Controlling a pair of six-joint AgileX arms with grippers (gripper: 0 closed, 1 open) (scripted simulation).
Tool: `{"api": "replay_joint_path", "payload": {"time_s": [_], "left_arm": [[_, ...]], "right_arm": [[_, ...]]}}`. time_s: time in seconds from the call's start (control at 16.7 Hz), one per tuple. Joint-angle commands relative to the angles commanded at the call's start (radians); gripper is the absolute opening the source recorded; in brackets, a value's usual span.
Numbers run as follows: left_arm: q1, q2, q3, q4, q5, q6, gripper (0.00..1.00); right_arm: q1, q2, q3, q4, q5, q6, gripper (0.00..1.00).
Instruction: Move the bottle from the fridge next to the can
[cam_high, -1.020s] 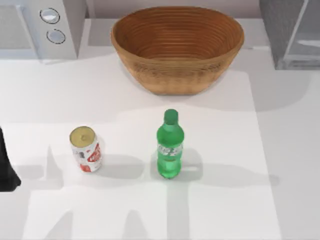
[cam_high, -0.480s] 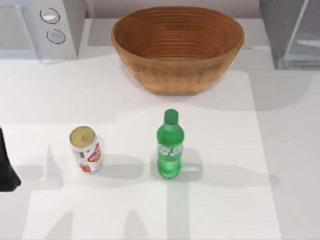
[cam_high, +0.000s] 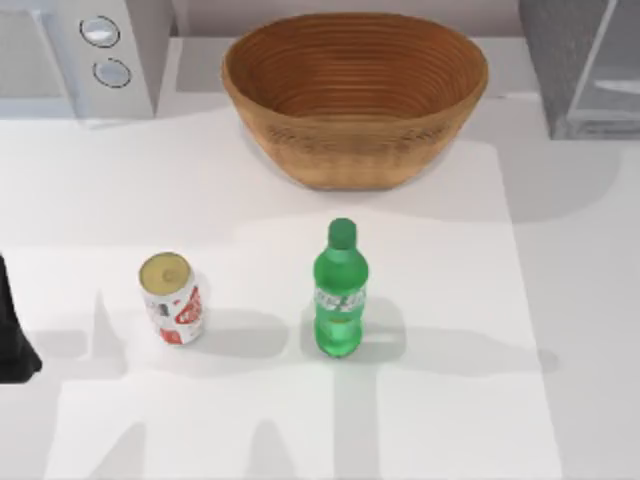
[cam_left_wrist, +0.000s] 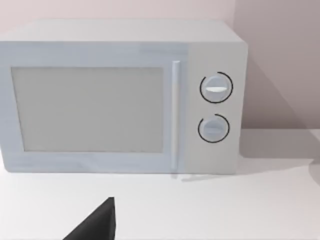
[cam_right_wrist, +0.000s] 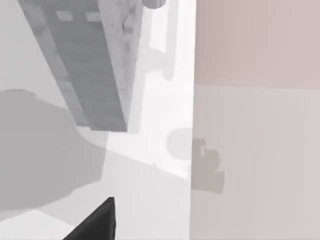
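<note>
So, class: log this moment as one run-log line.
bottle: upright on table, right of can, apart | fridge: back right | left arm: left edge

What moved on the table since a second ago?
Nothing visibly moved. The green plastic soda bottle stands upright on the white table, apart from the small white and red drink can to its left. The woven brown basket sits behind them, and the left arm waits at the table's left edge.

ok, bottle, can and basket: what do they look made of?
Bottle: translucent green plastic, glossy, with a screw cap and paper-like label. Can: likely metal, white printed wall with red markings, dull tan top. Basket: looks woven, wicker or rattan, with ridged coiled rings, matte brown.
</note>
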Motion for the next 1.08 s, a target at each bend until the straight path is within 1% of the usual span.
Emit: {"api": "replay_joint_path", "payload": {"time_s": [0.12,0.42,0.6,0.72,0.84,1.08], "left_arm": [[0.0,0.0,0.0,0.0,0.0,0.0,1.0],[0.0,0.0,0.0,0.0,0.0,0.0,1.0],[0.0,0.0,0.0,0.0,0.0,0.0,1.0],[0.0,0.0,0.0,0.0,0.0,0.0,1.0],[0.0,0.0,0.0,0.0,0.0,0.0,1.0],[0.0,0.0,0.0,0.0,0.0,0.0,1.0]], "right_arm": [[0.1,0.005,-0.003,0.136,0.021,0.175,1.0],[0.379,0.007,-0.011,0.522,0.083,0.67,1.0],[0.532,0.003,-0.016,0.738,0.118,0.911,1.0],[0.613,-0.001,-0.019,0.843,0.136,1.02,1.0],[0.667,-0.004,-0.021,0.908,0.148,1.087,1.0],[0.688,-0.005,-0.021,0.931,0.153,1.11,1.0]]}}
